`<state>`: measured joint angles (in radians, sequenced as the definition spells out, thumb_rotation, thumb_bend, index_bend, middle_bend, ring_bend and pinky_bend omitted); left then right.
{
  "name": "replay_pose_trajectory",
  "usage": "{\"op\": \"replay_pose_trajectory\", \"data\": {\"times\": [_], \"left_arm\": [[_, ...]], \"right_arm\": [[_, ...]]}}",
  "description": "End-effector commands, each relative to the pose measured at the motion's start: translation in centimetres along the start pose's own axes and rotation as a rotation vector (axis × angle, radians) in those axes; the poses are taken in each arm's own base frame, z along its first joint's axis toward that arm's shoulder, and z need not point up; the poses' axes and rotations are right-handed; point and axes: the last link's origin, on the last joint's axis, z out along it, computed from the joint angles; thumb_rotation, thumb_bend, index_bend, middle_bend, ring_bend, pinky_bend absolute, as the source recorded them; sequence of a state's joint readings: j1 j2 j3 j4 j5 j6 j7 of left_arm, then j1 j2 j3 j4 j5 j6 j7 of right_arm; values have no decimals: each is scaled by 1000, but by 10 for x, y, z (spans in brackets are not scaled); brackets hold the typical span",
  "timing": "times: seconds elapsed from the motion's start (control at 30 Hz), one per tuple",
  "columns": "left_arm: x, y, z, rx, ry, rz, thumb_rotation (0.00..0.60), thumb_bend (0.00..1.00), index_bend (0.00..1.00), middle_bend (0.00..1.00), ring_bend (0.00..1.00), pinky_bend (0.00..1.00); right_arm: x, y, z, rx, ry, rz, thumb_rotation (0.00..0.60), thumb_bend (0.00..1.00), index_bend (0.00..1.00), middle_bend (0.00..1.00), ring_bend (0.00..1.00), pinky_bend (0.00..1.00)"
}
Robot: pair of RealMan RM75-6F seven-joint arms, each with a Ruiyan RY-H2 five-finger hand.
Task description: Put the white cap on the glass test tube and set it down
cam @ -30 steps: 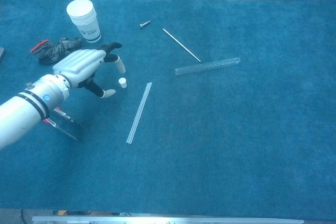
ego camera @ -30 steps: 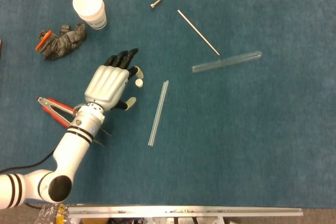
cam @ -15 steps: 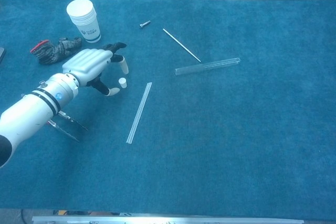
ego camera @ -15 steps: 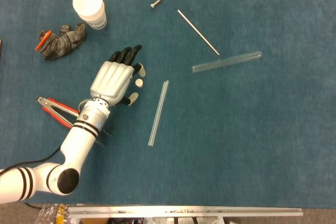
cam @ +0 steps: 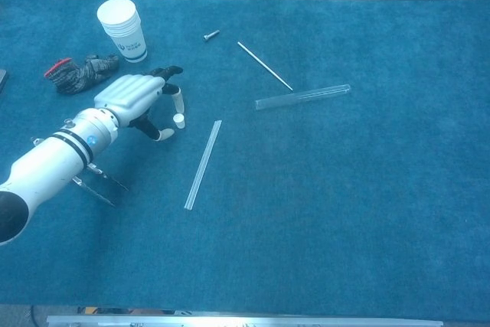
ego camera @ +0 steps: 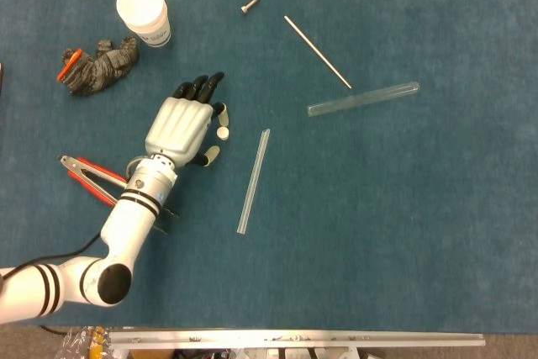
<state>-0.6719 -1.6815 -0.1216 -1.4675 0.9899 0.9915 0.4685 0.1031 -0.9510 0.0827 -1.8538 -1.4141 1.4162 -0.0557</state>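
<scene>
The small white cap (ego camera: 223,133) (cam: 178,120) stands on the blue cloth between the thumb and a finger of my left hand (ego camera: 182,126) (cam: 138,99). Those fingers bracket the cap closely; contact is not plain. The hand lies palm down, fingers spread forward. The glass test tube (ego camera: 362,99) (cam: 302,97) lies far to the right, untouched. A second long clear tube (ego camera: 253,180) (cam: 203,163) lies just right of the hand. My right hand shows in neither view.
A white paper cup (ego camera: 144,13) (cam: 122,28) and a dark glove (ego camera: 99,65) (cam: 78,73) sit at the far left. Red-handled pliers (ego camera: 91,175) lie by my forearm. A thin metal rod (ego camera: 317,51) and a bolt (ego camera: 250,6) lie farther back.
My left hand has slid forward and right, and its thumb and finger have drawn in around the cap. The cap and tubes have not moved.
</scene>
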Motion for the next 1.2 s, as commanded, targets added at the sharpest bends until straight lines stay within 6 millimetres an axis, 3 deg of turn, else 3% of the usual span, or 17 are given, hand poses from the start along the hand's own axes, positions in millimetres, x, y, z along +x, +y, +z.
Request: {"op": "replay_pose_trajectory", "data": {"times": [0.03, 0.37, 1.2], "left_arm": [[0, 1, 1, 0, -3, 3, 600, 272, 407, 0, 0, 17], [-2, 5, 6, 0, -9, -9, 600, 329, 422, 0, 0, 16], [-4, 5, 12, 12, -11, 2, 600, 330, 465, 0, 0, 16]], "right_arm": [[0, 0, 0, 0, 0, 0, 600, 301, 264, 202, 41, 221], [1, 3, -1, -12, 5, 2, 600, 301, 264, 202, 42, 221], [1, 5, -1, -17, 5, 4, 600, 301, 277, 202, 42, 221]]}}
